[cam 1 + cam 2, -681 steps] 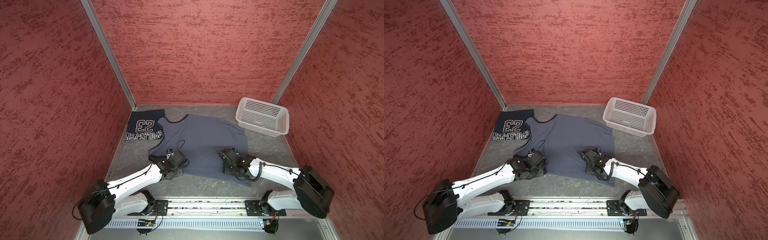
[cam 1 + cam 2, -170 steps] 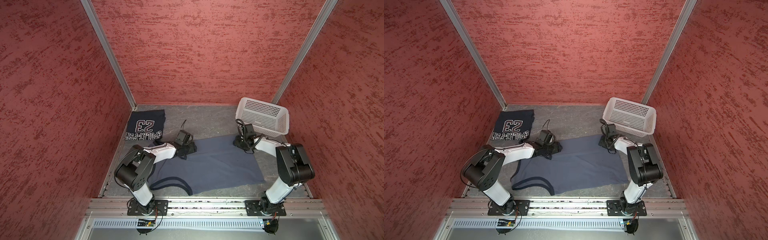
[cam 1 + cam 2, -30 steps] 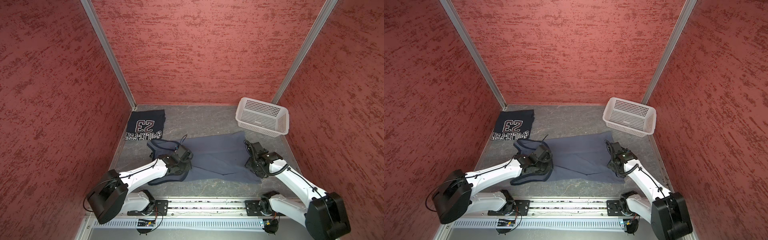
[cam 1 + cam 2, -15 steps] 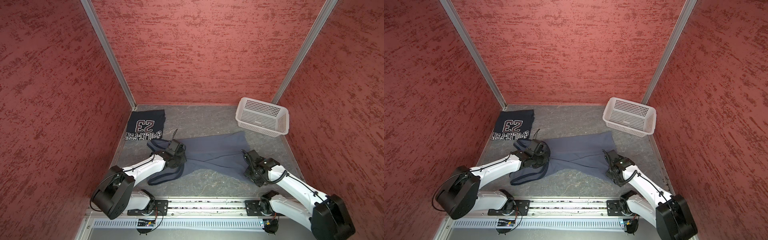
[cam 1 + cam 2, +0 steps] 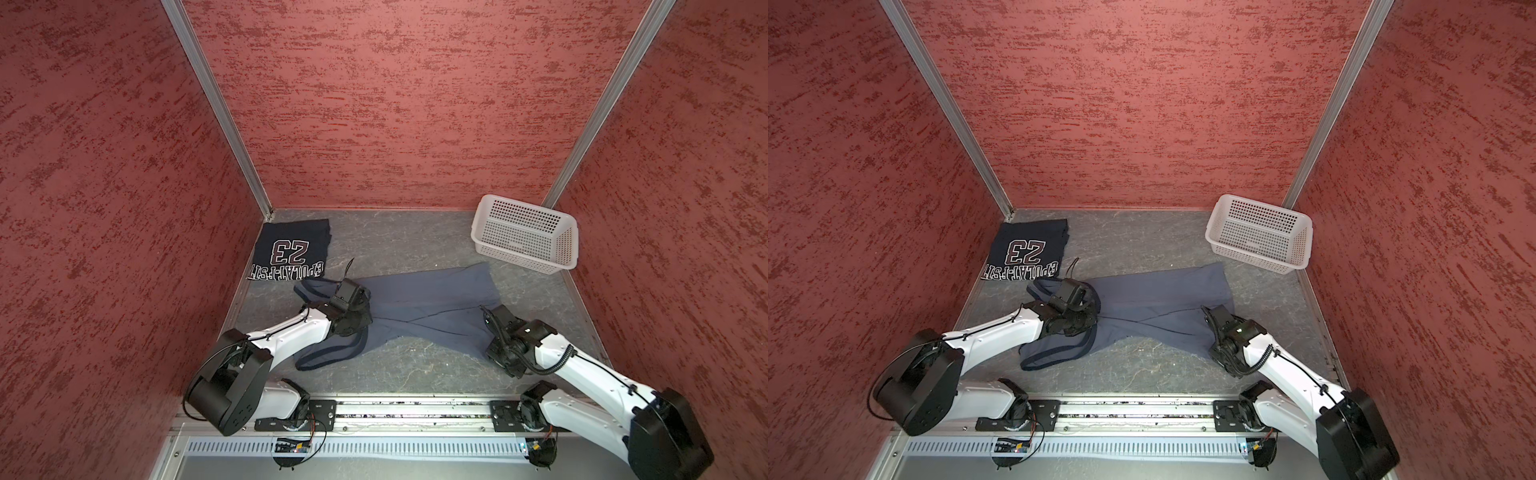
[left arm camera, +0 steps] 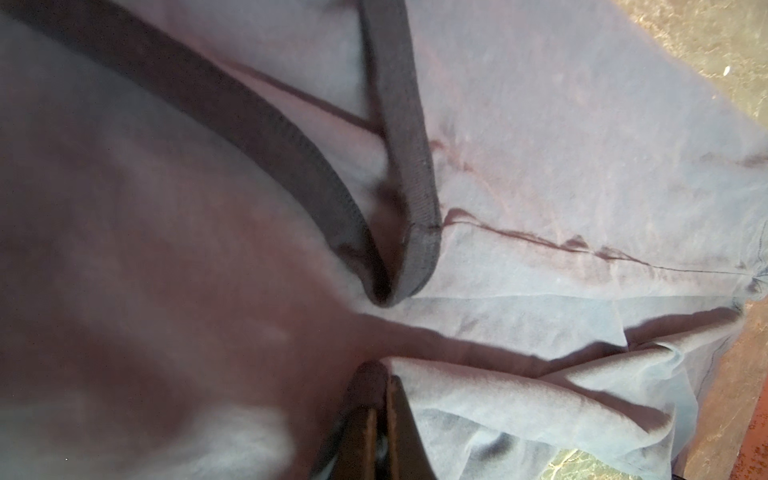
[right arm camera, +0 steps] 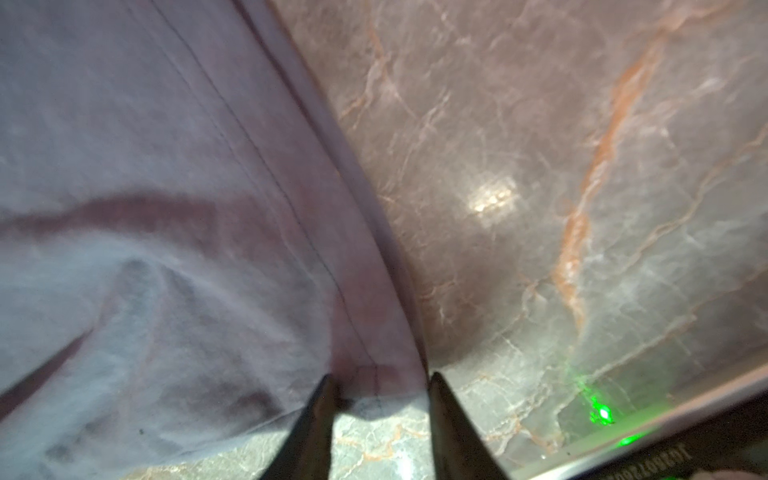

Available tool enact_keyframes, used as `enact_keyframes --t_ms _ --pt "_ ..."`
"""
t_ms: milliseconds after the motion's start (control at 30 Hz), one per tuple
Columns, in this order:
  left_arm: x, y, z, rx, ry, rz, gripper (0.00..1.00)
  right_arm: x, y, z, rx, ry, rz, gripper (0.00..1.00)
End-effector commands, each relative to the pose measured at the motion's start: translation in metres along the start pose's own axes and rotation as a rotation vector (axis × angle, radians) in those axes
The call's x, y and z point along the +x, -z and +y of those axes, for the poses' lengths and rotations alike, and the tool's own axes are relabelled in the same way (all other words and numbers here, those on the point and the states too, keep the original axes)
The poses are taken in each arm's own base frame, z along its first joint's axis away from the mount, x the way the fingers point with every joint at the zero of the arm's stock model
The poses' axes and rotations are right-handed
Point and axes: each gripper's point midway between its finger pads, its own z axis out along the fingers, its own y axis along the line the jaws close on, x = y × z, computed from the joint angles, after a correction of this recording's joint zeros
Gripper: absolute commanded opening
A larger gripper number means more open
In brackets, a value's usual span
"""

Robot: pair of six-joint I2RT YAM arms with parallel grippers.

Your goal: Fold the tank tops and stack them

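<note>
The dark navy tank top [image 5: 291, 253] with the "23" print lies folded at the back left in both top views [image 5: 1025, 251]. The slate blue-grey tank top [image 5: 432, 299] lies across the middle, creased into a taut line between my two grippers, its dark-trimmed straps trailing at the left. My left gripper [image 5: 368, 319] is shut on a pinch of this cloth near the armhole trim [image 6: 384, 372]. My right gripper [image 5: 487, 358] stands at the top's near right hem corner, fingers apart with the corner between them [image 7: 380, 382].
A white perforated basket [image 5: 519, 253] stands at the back right, just beyond the blue-grey top's far corner. Red walls close in on three sides. A metal rail [image 5: 415, 409] with both arm bases runs along the front edge.
My left gripper has drawn the cloth a little back and left, bunching it. My right gripper moved toward the front to the hem corner and its jaws have narrowed.
</note>
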Motion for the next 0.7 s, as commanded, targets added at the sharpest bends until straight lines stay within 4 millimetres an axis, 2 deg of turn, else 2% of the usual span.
enact_keyframes --t_ms 0,100,200,333,433,667 --pt "0.002 0.0 0.003 0.003 -0.014 0.004 0.07 -0.004 0.003 -0.006 0.025 -0.044 -0.032 0.25" --pt "0.004 0.004 0.001 0.012 -0.026 0.0 0.07 -0.01 0.008 -0.007 0.039 -0.032 -0.062 0.1" --pt "0.012 0.01 -0.004 0.021 -0.064 0.009 0.07 -0.02 0.021 -0.007 0.053 -0.016 -0.113 0.02" --pt "0.033 0.017 -0.007 0.004 -0.138 0.042 0.07 -0.042 0.047 -0.006 0.07 0.01 -0.217 0.0" --pt "0.057 0.022 -0.009 -0.003 -0.197 0.086 0.07 -0.059 0.064 -0.006 0.076 0.024 -0.276 0.0" --pt "0.124 0.05 -0.007 -0.01 -0.307 0.202 0.07 -0.083 0.069 0.0 0.026 0.02 -0.29 0.0"
